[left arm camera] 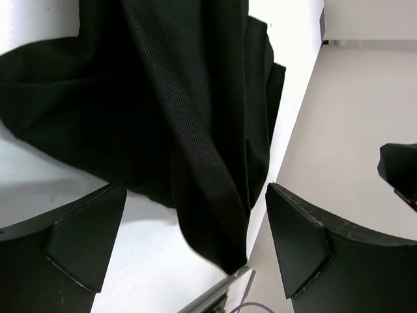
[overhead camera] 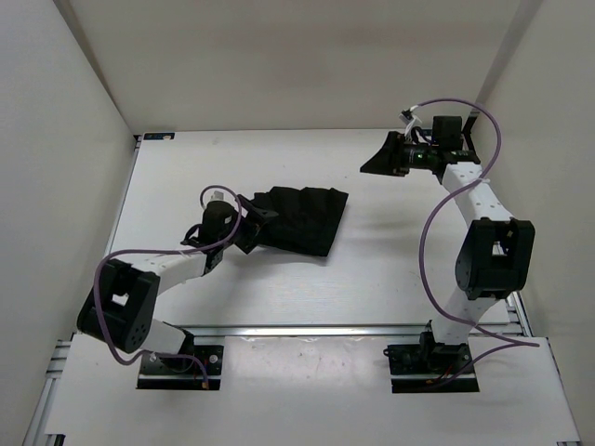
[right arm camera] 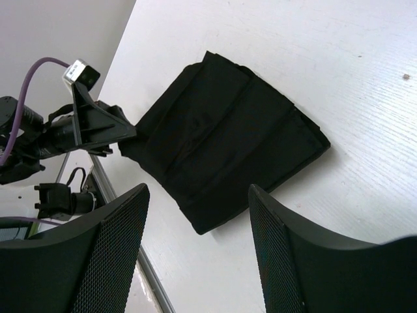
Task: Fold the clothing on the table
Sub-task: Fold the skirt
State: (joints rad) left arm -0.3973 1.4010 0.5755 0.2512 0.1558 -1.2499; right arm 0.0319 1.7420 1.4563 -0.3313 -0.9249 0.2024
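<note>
Entry: the clothing point(overhead camera: 299, 220), black and pleated, was found lying in a rough folded rectangle left of centre on the white desk point(overhead camera: 400, 251). The left gripper point(overhead camera: 251, 226) was recorded at the garment's left edge. Its jaws were spread wide, and a hanging corner of cloth was seen between them but not clasped. The right gripper point(overhead camera: 376, 160) was noted well apart, over the far right of the desk and pointed toward the garment, with jaws parted and nothing held. A silver rail point(overhead camera: 307, 330) was listed along the near edge.
</note>
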